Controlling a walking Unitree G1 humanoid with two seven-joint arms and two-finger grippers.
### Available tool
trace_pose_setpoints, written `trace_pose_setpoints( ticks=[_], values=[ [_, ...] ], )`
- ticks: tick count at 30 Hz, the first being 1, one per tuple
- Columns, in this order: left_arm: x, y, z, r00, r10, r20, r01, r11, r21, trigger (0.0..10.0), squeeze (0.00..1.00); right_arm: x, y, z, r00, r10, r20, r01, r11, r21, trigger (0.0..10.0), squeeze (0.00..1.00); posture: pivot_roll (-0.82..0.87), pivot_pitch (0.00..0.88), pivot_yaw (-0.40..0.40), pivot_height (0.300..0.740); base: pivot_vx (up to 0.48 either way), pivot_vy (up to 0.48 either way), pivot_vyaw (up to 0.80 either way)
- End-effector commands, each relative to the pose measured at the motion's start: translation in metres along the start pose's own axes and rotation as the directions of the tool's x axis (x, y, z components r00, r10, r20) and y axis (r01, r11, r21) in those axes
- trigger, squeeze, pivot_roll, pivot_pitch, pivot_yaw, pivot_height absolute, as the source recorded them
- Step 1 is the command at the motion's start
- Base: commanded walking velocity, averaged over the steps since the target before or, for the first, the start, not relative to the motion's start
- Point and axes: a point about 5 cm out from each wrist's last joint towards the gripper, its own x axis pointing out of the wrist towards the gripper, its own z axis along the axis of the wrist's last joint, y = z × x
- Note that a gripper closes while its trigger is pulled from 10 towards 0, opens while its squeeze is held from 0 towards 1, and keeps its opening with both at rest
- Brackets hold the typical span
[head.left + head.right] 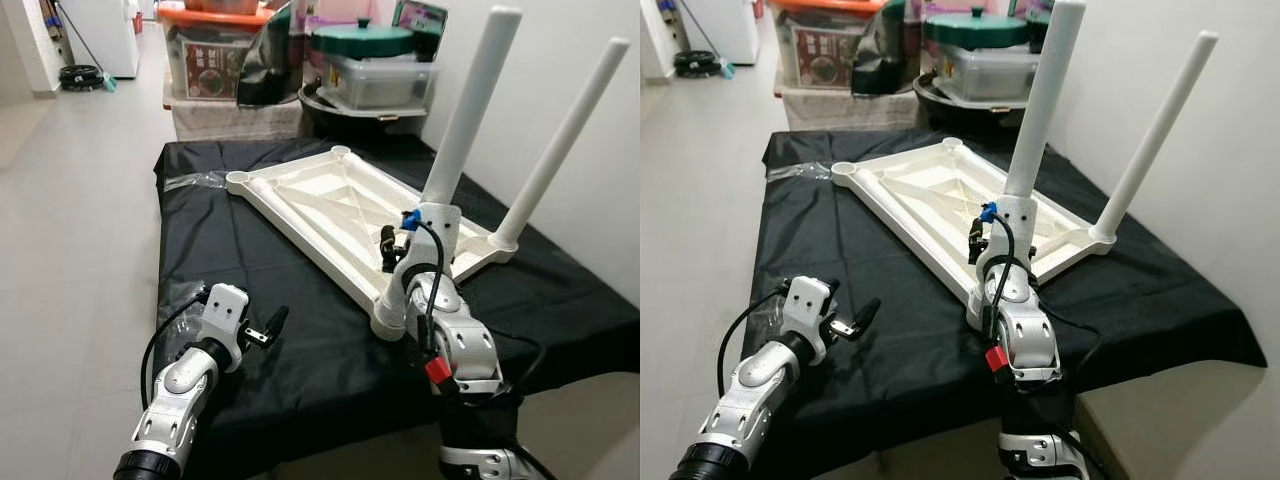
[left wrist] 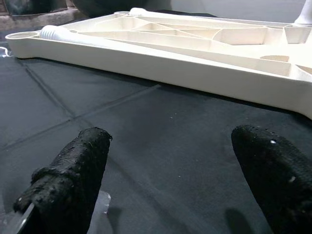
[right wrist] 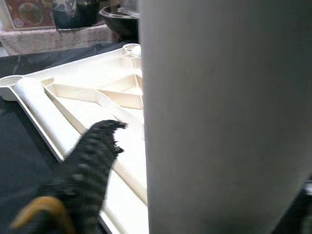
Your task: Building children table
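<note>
A white children's table top (image 1: 330,200) lies upside down on a black-covered table (image 1: 230,260). Two white legs stand upright in its right-hand corners: a near leg (image 1: 470,110) and a far leg (image 1: 565,140). My right gripper (image 1: 392,245) is open around the near leg low down, just above the front corner socket (image 1: 388,322). In the right wrist view the leg (image 3: 219,117) looms close beside one black finger (image 3: 92,161). My left gripper (image 1: 268,325) hovers open over the bare cloth, left of the table top, its fingers (image 2: 73,175) wide apart and holding nothing.
Storage boxes (image 1: 215,50), a green-lidded container (image 1: 365,60) and a dark bowl (image 1: 340,115) stand behind the table. A white wall runs along the right. Clear plastic wrap (image 1: 195,180) lies at the cloth's far left. Tiled floor (image 1: 70,220) opens to the left.
</note>
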Motion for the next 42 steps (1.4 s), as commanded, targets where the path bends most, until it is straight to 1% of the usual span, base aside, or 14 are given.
trace_pose_setpoints(
  ticks=[1, 6, 14, 15, 18, 24, 25, 26, 32, 34, 35, 37, 38, 42],
  values=[
    [0.001, -0.003, -0.001, 1.000, -0.017, -0.004, 0.017, 1.000, 0.014, 10.0, 0.00, -0.001, 0.000, 0.007, 0.999, 0.003, 0.033, -0.003, 1.000, -0.004, 10.0, 1.00, -0.01, 0.000, -0.106, 0.740, 0.000, 0.000, 0.00],
    [0.001, -0.002, -0.001, 1.000, -0.017, -0.007, 0.017, 1.000, 0.013, 10.0, 0.00, -0.003, -0.002, 0.015, 0.997, 0.003, 0.079, -0.004, 1.000, 0.006, 10.0, 1.00, -0.02, 0.000, -0.105, 0.740, 0.000, 0.000, 0.00],
    [0.001, -0.001, -0.002, 1.000, -0.016, -0.010, 0.016, 1.000, 0.016, 10.0, 0.00, -0.004, -0.004, 0.016, 0.996, 0.002, 0.086, -0.003, 1.000, 0.010, 10.0, 1.00, -0.01, 0.000, -0.104, 0.740, 0.000, 0.000, 0.00],
    [0.001, 0.000, -0.002, 1.000, -0.012, -0.011, 0.012, 1.000, 0.019, 10.0, 0.00, -0.003, -0.006, 0.005, 0.999, 0.022, 0.035, -0.024, 0.998, 0.055, 0.0, 1.00, -0.01, 0.000, -0.109, 0.740, 0.000, 0.000, 0.00],
    [0.001, 0.001, -0.002, 1.000, -0.005, -0.012, 0.006, 1.000, 0.022, 10.0, 0.00, -0.004, -0.005, -0.002, 0.999, 0.045, 0.011, -0.046, 0.996, 0.077, 0.0, 1.00, -0.01, 0.000, -0.109, 0.740, 0.000, 0.000, 0.00],
    [0.000, 0.003, -0.002, 1.000, 0.003, -0.012, -0.003, 1.000, 0.025, 10.0, 0.00, -0.005, -0.006, -0.005, 0.999, 0.046, 0.004, -0.047, 0.996, 0.074, 0.0, 1.00, 0.00, 0.000, -0.112, 0.740, 0.000, 0.000, 0.00],
    [-0.001, 0.003, -0.002, 1.000, 0.006, -0.012, -0.005, 1.000, 0.025, 10.0, 0.00, -0.004, -0.008, -0.005, 0.999, 0.035, -0.001, -0.035, 0.997, 0.067, 0.0, 0.02, 0.00, 0.000, -0.112, 0.740, 0.000, 0.000, 0.00],
    [-0.001, 0.004, -0.002, 1.000, 0.008, -0.011, -0.008, 1.000, 0.025, 10.0, 0.00, -0.003, -0.010, -0.004, 1.000, 0.027, 0.006, -0.027, 0.998, 0.062, 0.0, 0.00, 0.01, 0.000, -0.110, 0.740, 0.000, 0.000, 0.00],
    [-0.003, 0.008, 0.000, 1.000, 0.019, -0.005, -0.019, 1.000, 0.025, 10.0, 0.00, -0.003, -0.010, 0.002, 0.998, 0.028, 0.051, -0.032, 0.997, 0.068, 0.0, 0.00, 0.01, 0.000, -0.107, 0.740, 0.000, 0.000, 0.00],
    [-0.002, 0.010, 0.001, 1.000, 0.026, 0.000, -0.026, 0.999, 0.025, 10.0, 0.00, -0.005, -0.004, 0.009, 0.990, 0.087, 0.111, -0.091, 0.995, 0.032, 0.0, 0.00, 0.01, 0.000, -0.105, 0.740, 0.000, 0.000, 0.00],
    [-0.002, 0.010, 0.002, 1.000, 0.028, 0.004, -0.028, 0.999, 0.027, 10.0, 0.00, -0.006, -0.001, 0.009, 0.986, 0.116, 0.117, -0.120, 0.992, 0.030, 10.0, 0.00, 0.01, 0.000, -0.101, 0.740, 0.000, 0.000, 0.00],
    [-0.002, 0.010, 0.003, 1.000, 0.030, 0.006, -0.030, 0.999, 0.031, 10.0, 0.00, -0.008, 0.000, 0.009, 0.983, 0.130, 0.128, -0.136, 0.990, 0.040, 10.0, 0.00, 0.01, 0.000, -0.100, 0.740, 0.000, 0.000, 0.00],
    [-0.001, 0.010, 0.004, 0.999, 0.031, 0.008, -0.032, 0.999, 0.037, 10.0, 0.00, -0.010, 0.000, 0.008, 0.981, 0.143, 0.134, -0.149, 0.988, 0.037, 10.0, 1.00, 0.01, 0.000, -0.097, 0.740, 0.000, 0.000, 0.00],
    [0.000, 0.012, 0.006, 0.999, 0.044, 0.009, -0.044, 0.998, 0.049, 10.0, 0.00, -0.013, -0.002, 0.003, 0.981, 0.153, 0.121, -0.158, 0.987, 0.029, 10.0, 1.00, 0.01, 0.000, -0.093, 0.740, 0.000, -0.308, 0.00]
  ],
)
